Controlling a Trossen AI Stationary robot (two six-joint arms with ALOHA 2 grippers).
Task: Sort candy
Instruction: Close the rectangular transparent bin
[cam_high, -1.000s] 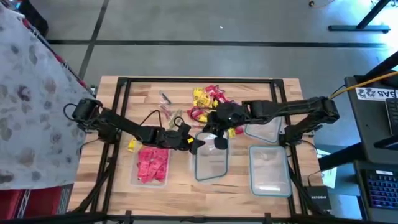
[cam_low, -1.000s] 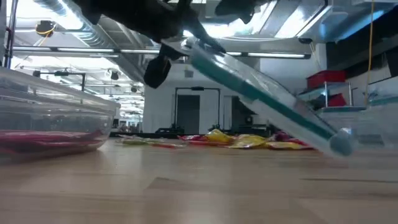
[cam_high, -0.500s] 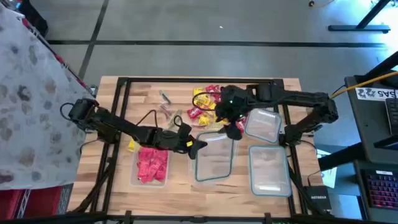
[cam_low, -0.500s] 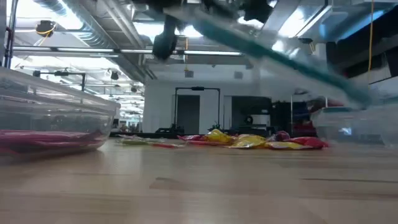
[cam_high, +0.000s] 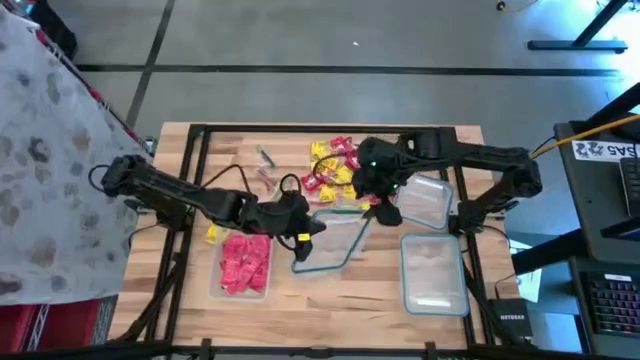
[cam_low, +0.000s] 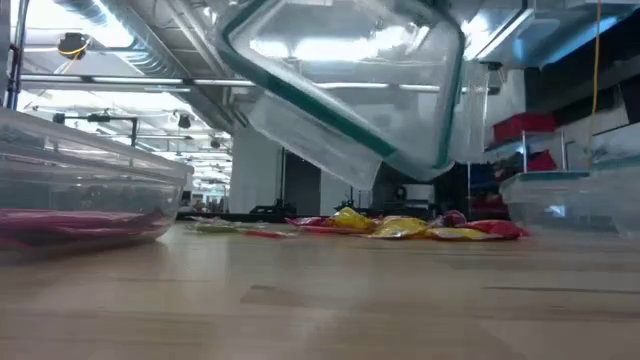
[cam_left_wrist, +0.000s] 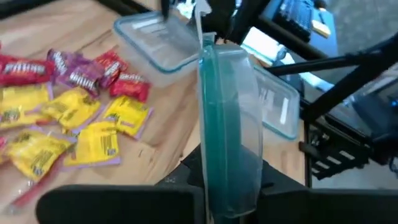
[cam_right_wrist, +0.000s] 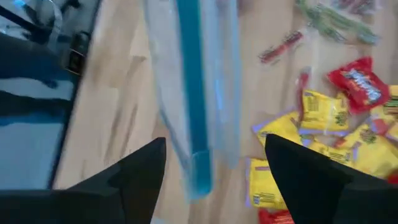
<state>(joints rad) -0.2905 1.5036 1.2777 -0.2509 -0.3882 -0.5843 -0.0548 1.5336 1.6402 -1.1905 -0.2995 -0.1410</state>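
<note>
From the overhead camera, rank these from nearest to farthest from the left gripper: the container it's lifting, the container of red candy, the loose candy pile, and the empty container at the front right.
1. Lifted container: held in the left gripper.
2. Red candy container: front left.
3. Loose candy pile: toward the back.
4. Front-right container: farthest.

Your candy (cam_high: 335, 165) pile reads as bright yellow and red wrappers with a few purple ones mixed in, on a pale blond wood table (cam_high: 290, 300) framed in black. The raised container (cam_high: 330, 240) is clear plastic with a teal-green rim, and the tub (cam_high: 243, 268) on the left arm's side shows pink-red pieces through its clear walls. Both arms look matte black to you, and a grey-and-white mottled cloth (cam_high: 45, 150) lies off the table's left edge.
</note>
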